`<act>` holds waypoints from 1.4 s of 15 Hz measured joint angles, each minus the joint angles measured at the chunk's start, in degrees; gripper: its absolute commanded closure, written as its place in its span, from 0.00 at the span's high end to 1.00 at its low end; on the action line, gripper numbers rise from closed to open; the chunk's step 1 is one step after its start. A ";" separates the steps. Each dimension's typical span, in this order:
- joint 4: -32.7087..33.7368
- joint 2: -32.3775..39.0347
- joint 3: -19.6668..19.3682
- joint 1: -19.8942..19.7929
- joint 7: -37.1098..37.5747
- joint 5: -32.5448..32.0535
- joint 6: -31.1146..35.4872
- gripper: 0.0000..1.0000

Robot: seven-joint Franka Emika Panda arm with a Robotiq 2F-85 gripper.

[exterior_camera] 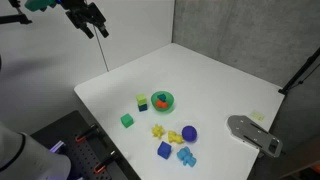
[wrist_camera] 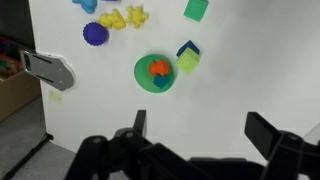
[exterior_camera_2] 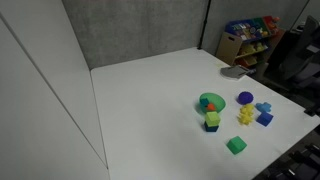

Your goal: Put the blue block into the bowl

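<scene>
The tool (exterior_camera: 97, 27) hangs high above the bench (exterior_camera: 215, 75), its fingers (wrist_camera: 264, 133) spread wide with nothing between them. The blue block (exterior_camera: 164, 149) lies on the bench just beside a cyan knobbly piece (exterior_camera: 186, 156) and near the yellow pieces (exterior_camera: 158, 130), apart from the green bowl (exterior_camera: 162, 100), which holds an orange piece (wrist_camera: 158, 68)

Arm (exterior_camera: 72, 10) is up high at the far left in an exterior view, gripper (exterior_camera: 97, 28) pointing down. Wrist view shows fingers (wrist_camera: 262, 135) spread wide, holding nothing
</scene>
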 measured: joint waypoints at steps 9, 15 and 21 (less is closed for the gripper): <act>0.05 0.55 -0.42 0.36 -0.02 0.00 -0.08 1.00; 0.47 4.97 -5.14 0.95 -1.21 0.36 -0.15 1.00; 0.46 11.26 -14.06 0.70 -8.70 3.15 0.79 1.00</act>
